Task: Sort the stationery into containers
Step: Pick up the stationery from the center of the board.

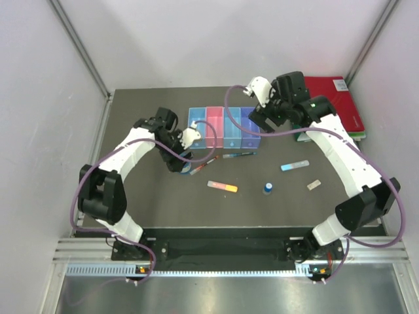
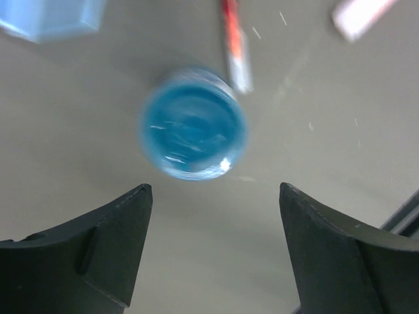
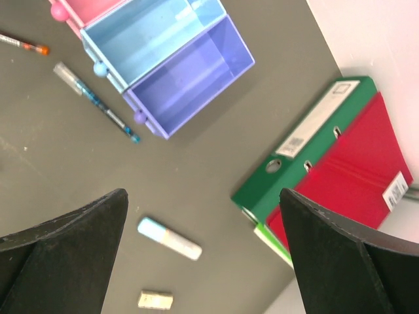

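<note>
The left end effector (image 2: 215, 196) hangs over the tabletop (image 1: 163, 209) with its two fingers spread wide and nothing in its grip. The round blue jar (image 2: 194, 123) sits just ahead of the gap, blurred in the wrist view, with clear space between it and either finger. A red pen (image 2: 234, 46) lies hard by the jar's far side, so close I can't tell whether they touch. A corner of the leftmost light blue bin (image 2: 52, 16) shows just beyond. On the other side, the right end effector (image 3: 203, 196) is poised above the back right of the tabletop, its fingers spread very wide and holding nothing. Below it the purple bin (image 3: 190, 75) ends the row of four bins (image 1: 224, 124), with a second light blue bin (image 3: 147, 33) joined next to it. A dark pen (image 3: 98, 104) lies along the front of those two bins, just beside them. Nearer the arms, well apart from one another, lie the light blue bar (image 3: 169, 238), the pale tag (image 3: 156, 300), the tiny blue-capped bottle (image 1: 268, 188) and the pink-orange bar (image 1: 222, 187). A green binder (image 3: 308, 154) with a red binder (image 3: 347, 176) lying on it fills the back right corner, near the purple bin and close by the right arm.
</note>
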Robot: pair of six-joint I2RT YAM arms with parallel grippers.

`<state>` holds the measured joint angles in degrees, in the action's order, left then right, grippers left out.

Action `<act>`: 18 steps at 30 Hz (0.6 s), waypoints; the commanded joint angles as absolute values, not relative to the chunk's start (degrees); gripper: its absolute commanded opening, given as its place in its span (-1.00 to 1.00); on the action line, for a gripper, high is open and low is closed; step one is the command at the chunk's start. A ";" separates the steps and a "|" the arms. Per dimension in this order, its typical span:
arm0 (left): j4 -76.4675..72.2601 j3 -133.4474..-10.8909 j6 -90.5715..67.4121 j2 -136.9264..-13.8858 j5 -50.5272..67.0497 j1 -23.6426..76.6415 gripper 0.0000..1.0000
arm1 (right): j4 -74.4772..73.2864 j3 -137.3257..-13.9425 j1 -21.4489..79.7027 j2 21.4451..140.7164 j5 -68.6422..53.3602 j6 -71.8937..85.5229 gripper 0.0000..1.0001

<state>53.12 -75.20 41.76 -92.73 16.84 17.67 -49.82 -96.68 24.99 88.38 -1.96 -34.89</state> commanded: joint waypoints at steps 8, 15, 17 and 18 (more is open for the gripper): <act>50.71 -73.82 50.71 -92.98 15.55 18.02 0.89 | -51.59 -92.37 26.10 81.56 1.32 -35.60 0.99; 52.03 -77.42 54.05 -97.47 17.49 18.37 0.98 | -51.33 -91.76 26.10 82.09 1.41 -35.51 1.00; 52.64 -79.09 54.93 -99.31 18.10 18.46 0.98 | -51.24 -91.76 26.19 82.27 1.49 -35.42 0.99; 53.08 -79.71 55.45 -100.88 18.19 18.54 0.98 | -51.15 -91.76 26.02 82.35 1.41 -35.42 0.99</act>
